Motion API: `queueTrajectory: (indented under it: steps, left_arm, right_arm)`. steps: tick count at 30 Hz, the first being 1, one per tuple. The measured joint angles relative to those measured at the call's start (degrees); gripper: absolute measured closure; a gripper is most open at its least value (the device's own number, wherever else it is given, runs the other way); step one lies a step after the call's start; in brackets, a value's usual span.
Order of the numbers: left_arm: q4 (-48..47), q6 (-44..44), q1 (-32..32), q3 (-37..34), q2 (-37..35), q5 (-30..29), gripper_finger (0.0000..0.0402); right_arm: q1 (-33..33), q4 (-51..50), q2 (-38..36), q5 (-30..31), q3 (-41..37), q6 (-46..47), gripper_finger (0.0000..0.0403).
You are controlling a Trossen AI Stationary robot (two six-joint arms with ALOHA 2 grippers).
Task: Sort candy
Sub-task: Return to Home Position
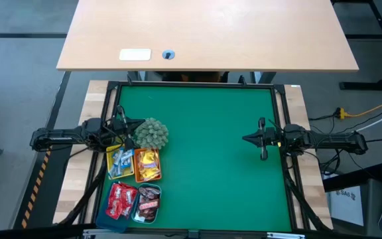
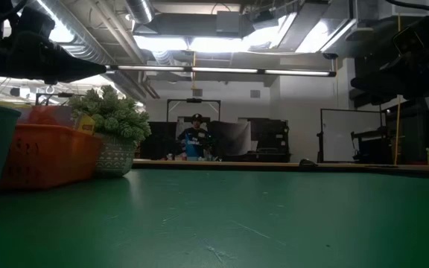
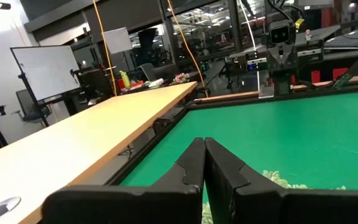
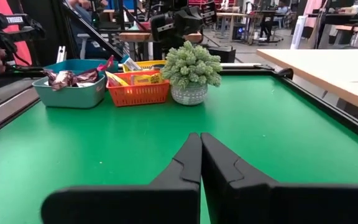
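Observation:
The candy lies in small trays at the mat's left near corner: blue-white wrappers point(image 1: 119, 162) in a yellow tray, yellow packets point(image 1: 147, 166) in an orange tray point(image 4: 137, 93), red packets point(image 1: 121, 200) in a blue tray, dark brown bars point(image 1: 149, 201) in a teal tray point(image 4: 72, 93). My left gripper point(image 1: 140, 123) hovers shut at the mat's left side, above the spiky plant ball point(image 1: 152, 133). My right gripper point(image 1: 246, 139) hovers shut at the mat's right side, over bare mat, pointing at the trays. Neither holds anything.
The green mat point(image 1: 211, 159) lies bare between the trays and my right gripper. The plant ball in its pot point(image 4: 189, 93) stands just beyond the orange tray. A wooden table point(image 1: 204, 33) with a white card point(image 1: 135, 55) stands past the far edge. A person point(image 2: 194, 140) sits far behind.

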Motion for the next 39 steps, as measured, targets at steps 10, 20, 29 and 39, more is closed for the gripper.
queueTrajectory:
  steps: [10, 20, 29, 39]
  left_arm:
    - [0.02, 0.13, 0.0, 0.0, 0.0, 0.02, 0.04]
    - [0.02, 0.13, 0.0, 0.0, 0.0, 0.04, 0.04]
    - [0.02, 0.13, 0.0, 0.0, 0.0, 0.04, 0.04]
    - [0.15, 0.13, -0.02, 0.02, 0.0, 0.09, 0.04]
  right_arm:
    - [0.0, -0.11, 0.02, 0.02, 0.0, -0.46, 0.0402]
    - [0.0, -0.17, 0.02, 0.02, 0.0, -0.48, 0.0402]
    - [0.0, -0.22, -3.98, 0.02, 0.0, -0.48, 0.0402]
    - [-0.02, 0.98, -6.38, 0.08, -0.02, -0.56, 0.0402]
